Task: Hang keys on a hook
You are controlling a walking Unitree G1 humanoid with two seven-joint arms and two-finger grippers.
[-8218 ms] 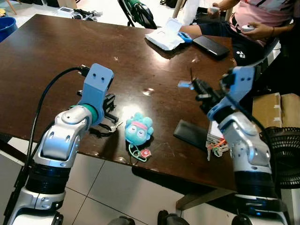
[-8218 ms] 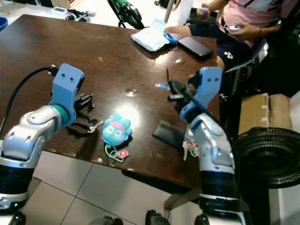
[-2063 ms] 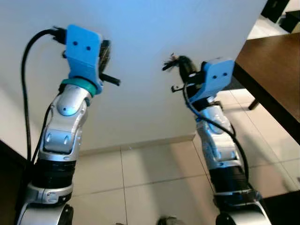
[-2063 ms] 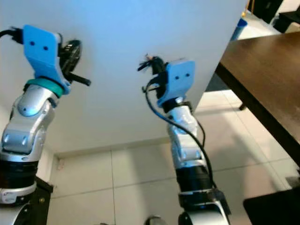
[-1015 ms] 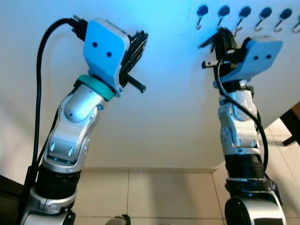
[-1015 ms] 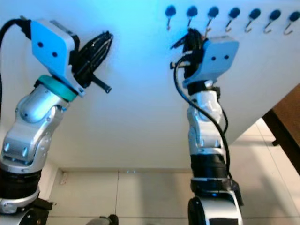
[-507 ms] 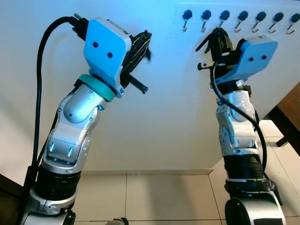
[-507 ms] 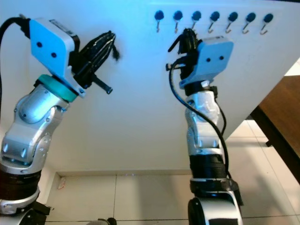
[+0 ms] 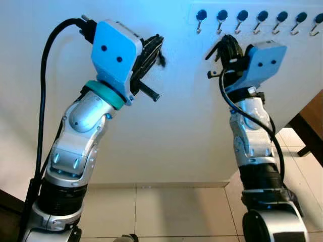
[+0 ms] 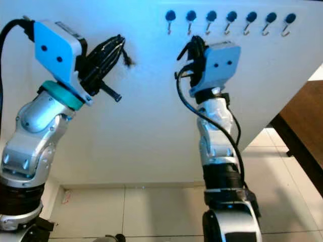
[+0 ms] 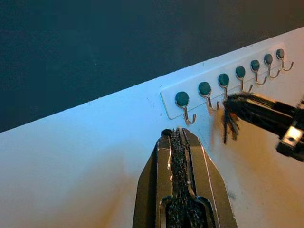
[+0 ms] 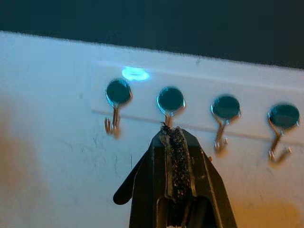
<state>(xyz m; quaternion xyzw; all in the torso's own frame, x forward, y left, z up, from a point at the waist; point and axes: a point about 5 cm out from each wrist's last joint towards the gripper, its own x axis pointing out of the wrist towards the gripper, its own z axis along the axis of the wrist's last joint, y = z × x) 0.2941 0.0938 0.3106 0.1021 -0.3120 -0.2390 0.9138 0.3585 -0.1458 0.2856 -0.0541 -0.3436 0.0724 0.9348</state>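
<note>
Shifted a little to the robot's left since half a second ago, the right gripper (image 9: 223, 44) now sits below the second hook (image 12: 170, 101) from the left end of the row, while the row itself has held its place in the eye views.

Both silver arms are raised off a tiled floor (image 9: 176, 212) toward a white wall (image 9: 176, 126). The left gripper (image 9: 157, 46) points up at bare wall, well to the left of the hooks (image 9: 242, 16). Its fingers (image 11: 161, 161) are pressed together. A small dark bit sticks out at their tip, and what it is cannot be told.

The right gripper's fingers (image 12: 190, 156) are also pressed together, with their tip just under the second hook's blue head. Whether it touches the hook cannot be told.

No keys can be made out in either gripper.

Farthest back, the hooks hang in a line from a white rail (image 11: 168, 95) on the wall, each with a round blue head.
</note>
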